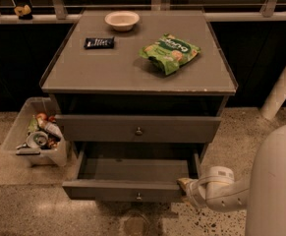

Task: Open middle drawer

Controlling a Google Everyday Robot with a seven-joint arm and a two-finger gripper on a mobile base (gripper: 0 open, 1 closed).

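Observation:
The middle drawer (pixel 128 190) is a grey wooden drawer with a low, wide front and a small round metal knob (pixel 139 196). It stands pulled well out of the cabinet, and its inside (pixel 132 168) looks empty. My gripper (pixel 185 185) is at the right end of the drawer's front, against its top edge. The white wrist (pixel 216 188) reaches in from the lower right. The gripper covers the front's right corner.
Above it, another grey drawer front (pixel 139 129) with a knob is in. On the cabinet top (pixel 83 68) lie a white bowl (pixel 122 19), a dark bar (pixel 99 43) and a green chip bag (pixel 169 51). A clear bin of trash (pixel 37 136) stands at the left. A white pole (pixel 282 85) leans at the right.

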